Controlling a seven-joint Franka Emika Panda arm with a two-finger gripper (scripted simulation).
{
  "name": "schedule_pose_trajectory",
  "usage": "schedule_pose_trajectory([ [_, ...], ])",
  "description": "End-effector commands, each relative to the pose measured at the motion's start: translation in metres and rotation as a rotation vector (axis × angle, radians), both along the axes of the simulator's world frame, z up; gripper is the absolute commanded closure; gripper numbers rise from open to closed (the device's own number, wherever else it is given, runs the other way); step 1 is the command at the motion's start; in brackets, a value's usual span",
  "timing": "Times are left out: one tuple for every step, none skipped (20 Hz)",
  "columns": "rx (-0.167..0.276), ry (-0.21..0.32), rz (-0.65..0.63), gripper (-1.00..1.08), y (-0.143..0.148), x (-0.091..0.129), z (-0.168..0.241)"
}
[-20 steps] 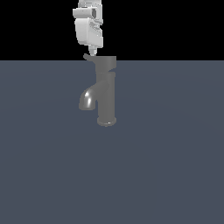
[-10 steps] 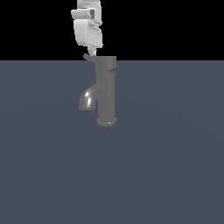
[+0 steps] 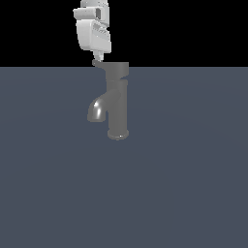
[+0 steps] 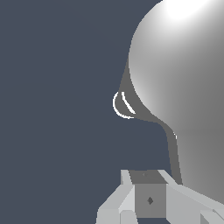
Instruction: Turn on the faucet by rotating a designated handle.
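The faucet (image 3: 117, 109) stands upright on the dark grey surface, its shiny curved spout (image 3: 96, 110) pointing to the exterior view's left. The handle (image 3: 116, 70) caps the column, and its thin lever stub (image 3: 98, 63) sticks out to the left. My white gripper (image 3: 99, 58) hangs above, and its tips touch the end of the stub. In the wrist view the rounded handle cap (image 4: 183, 87) fills one side, the lever stub (image 4: 173, 153) runs down to my gripper (image 4: 150, 200), and the base ring (image 4: 124, 106) shows beyond. The fingers appear closed together.
A flat dark grey surface (image 3: 184, 184) spreads all around the faucet's base ring (image 3: 118, 134). Nothing else stands on it in view.
The gripper has shifted slightly to the exterior view's left, staying at the lever stub. The faucet body has not moved.
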State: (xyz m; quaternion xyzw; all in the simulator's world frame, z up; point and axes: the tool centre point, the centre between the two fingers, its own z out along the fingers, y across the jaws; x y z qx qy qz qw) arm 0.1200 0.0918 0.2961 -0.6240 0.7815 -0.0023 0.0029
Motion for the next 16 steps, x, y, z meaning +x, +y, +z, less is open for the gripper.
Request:
schedule_pose_trajectory([
  [0.000,0.008,0.003,1.08,0.005,-0.009,0.000],
  [0.000,0.008,0.003,1.08,0.006,-0.011,0.000],
  [0.000,0.008,0.003,1.08,0.007,-0.013,0.000],
  [0.000,0.008,0.003,1.08,0.008,-0.015,0.000],
  [0.000,0.008,0.003,1.08,0.009,-0.017,0.000],
  [0.000,0.008,0.002,1.08,0.010,-0.020,0.000],
  [0.000,0.008,0.002,1.08,0.012,-0.022,0.000],
  [0.000,0.008,0.002,1.08,0.013,-0.024,0.000],
  [0.000,0.008,0.002,1.08,0.014,-0.026,0.000],
  [0.000,0.008,0.002,1.08,0.015,-0.029,0.000],
  [0.000,0.008,0.002,1.08,0.016,-0.031,0.000],
  [0.000,0.008,0.002,1.08,0.018,-0.033,0.000],
  [0.000,0.008,0.002,1.08,0.019,-0.035,0.000],
  [0.000,0.008,0.002,1.08,0.019,-0.035,0.000],
  [-0.003,0.000,-0.002,1.08,0.015,-0.030,0.000],
  [-0.003,0.000,-0.002,1.08,0.015,-0.033,0.000],
])
